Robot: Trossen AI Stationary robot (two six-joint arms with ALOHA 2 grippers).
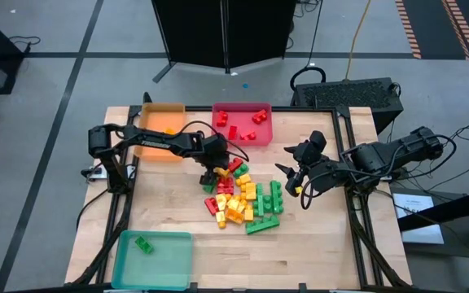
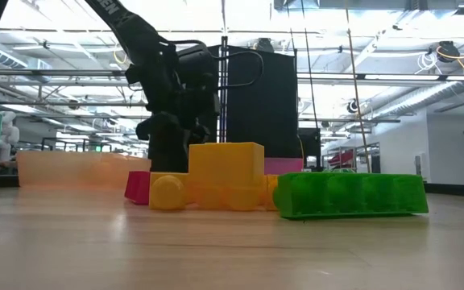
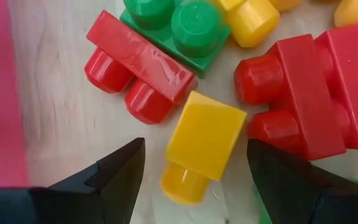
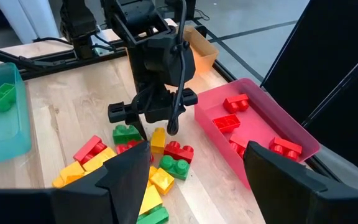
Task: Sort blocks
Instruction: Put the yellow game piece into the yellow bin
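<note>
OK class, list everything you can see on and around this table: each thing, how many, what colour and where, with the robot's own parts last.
Loose blocks: a mixed pile, too overlapped to count, red, yellow and green, mid-table.
Red tray: one, far edge of the table, holding several red blocks.
Orange tray: one, beside the red tray; a yellow block shows inside, beside the arm.
Teal tray: one, near left corner, holding one green block.
Table: one, light wood.
Black cabinet: one, on the floor beyond the table.
Left gripper: open, down over a yellow block at the pile's far edge.
Right gripper: open, waiting right of the pile.
</note>
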